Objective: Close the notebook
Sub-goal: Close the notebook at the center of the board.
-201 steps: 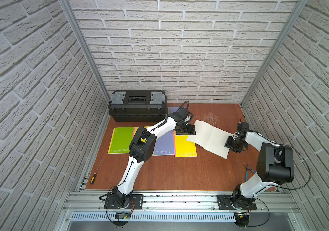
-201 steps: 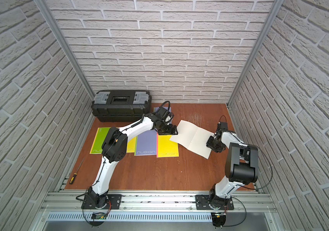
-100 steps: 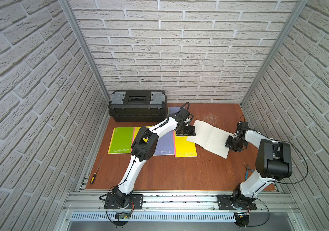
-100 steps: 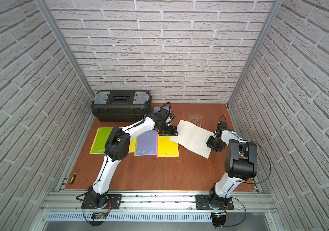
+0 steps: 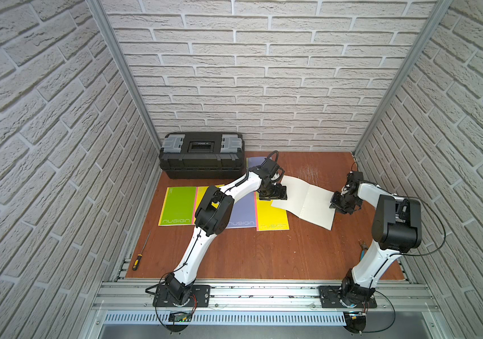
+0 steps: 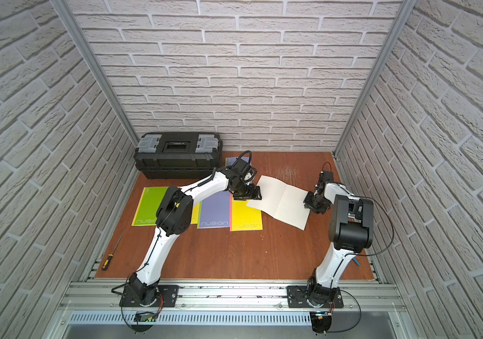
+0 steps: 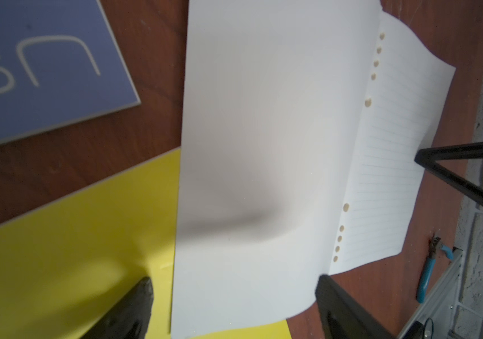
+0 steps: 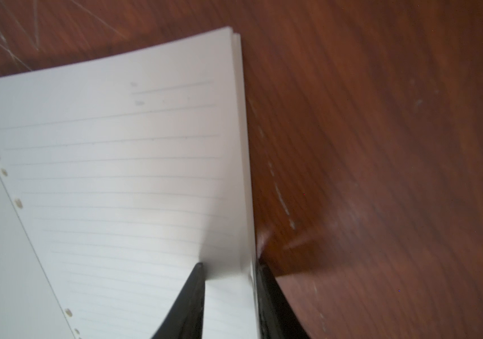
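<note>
Notebook (image 5: 305,202) lies open at two o'clock on the table (image 5: 263,249). My right gripper (image 8: 230,264) pinches its three-o'clock page edge; my left gripper (image 7: 234,278) hangs released over nine o'clock. Folding shut not yet done.

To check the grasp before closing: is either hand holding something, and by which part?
The right hand pinches the notebook by the outer edge of its lined pages; the left hand, open, holds nothing.

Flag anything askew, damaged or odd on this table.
The open notebook lies skewed, one page overlapping the yellow notebook. That page is buckled, as the left wrist view shows. A screwdriver lies on the board, beside the side wall.
</note>
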Robot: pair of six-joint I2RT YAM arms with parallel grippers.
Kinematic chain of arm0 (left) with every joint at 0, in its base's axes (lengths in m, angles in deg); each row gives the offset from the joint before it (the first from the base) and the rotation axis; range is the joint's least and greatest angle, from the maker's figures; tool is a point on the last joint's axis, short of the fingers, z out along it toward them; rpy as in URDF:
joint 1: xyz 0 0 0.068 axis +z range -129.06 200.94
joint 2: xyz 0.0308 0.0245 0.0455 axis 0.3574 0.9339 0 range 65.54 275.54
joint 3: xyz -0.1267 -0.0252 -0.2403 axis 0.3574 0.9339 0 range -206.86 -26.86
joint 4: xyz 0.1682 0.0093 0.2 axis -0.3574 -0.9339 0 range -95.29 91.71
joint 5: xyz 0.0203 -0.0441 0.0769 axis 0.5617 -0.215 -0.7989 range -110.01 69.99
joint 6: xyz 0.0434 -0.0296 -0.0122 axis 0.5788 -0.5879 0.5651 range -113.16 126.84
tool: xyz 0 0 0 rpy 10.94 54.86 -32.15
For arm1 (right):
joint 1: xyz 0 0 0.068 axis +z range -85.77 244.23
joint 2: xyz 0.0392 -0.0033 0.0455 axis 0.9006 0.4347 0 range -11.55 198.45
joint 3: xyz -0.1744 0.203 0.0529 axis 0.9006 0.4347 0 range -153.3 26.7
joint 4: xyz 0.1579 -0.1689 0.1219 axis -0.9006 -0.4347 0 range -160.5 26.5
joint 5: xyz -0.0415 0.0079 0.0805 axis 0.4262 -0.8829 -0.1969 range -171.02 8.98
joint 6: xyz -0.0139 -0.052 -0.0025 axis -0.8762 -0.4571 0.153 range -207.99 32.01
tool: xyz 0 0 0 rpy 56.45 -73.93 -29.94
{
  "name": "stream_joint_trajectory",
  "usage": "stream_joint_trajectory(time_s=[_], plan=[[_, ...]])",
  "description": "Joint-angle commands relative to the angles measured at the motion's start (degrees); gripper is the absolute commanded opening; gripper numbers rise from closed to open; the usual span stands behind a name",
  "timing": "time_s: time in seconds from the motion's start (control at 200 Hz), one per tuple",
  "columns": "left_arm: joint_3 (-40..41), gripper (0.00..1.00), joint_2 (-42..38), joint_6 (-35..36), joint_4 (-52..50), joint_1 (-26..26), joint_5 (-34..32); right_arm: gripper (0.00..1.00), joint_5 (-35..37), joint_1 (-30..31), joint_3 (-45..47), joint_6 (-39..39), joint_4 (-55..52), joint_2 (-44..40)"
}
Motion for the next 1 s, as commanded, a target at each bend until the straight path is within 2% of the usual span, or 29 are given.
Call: stream_joint_trajectory(time_s=[0.0, 0.33, 0.645, 0.99], plan=[[-1.9, 0.87, 1.7, 0.7, -1.4, 0.0, 1.0, 0.31, -0.7, -0.3, 0.5, -0.8, 0.1, 2.0], [-4.7, 0.87, 3.8, 0.8, 0.1, -1.1, 7.0, 0.31, -2.6, -0.3, 2.3, -0.9, 1.2, 0.3], [-0.7, 0.87, 0.1, -1.7, 8.5, -1.8, 12.3, 0.31, -4.1, -0.2, 3.1, -1.0, 2.1, 0.2], [-0.2, 0.87, -1.7, -4.7, 15.0, -2.8, 16.3, 0.31, -5.9, -0.2, 3.3, -1.5, 2.7, -0.3]])
